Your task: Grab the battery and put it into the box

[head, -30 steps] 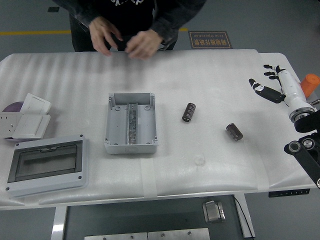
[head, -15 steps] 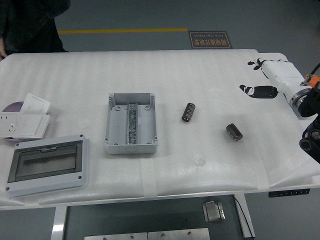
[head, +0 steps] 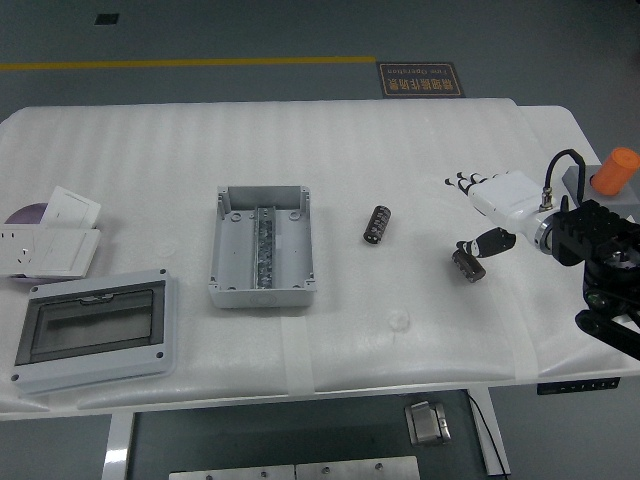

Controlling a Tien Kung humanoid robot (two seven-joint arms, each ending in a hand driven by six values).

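White table, unreadable floor sign

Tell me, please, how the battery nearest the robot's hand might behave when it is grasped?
The battery is a short dark cylinder lying on its side, so it may roll if nudged. Its casing looks rigid. The right hand hovers over it, fingers spread.

place: workshop or test lab | floor: grey, yellow line, floor sign beyond bench far edge | bench: white foam-covered, electrical boxes and wall sockets at left edge
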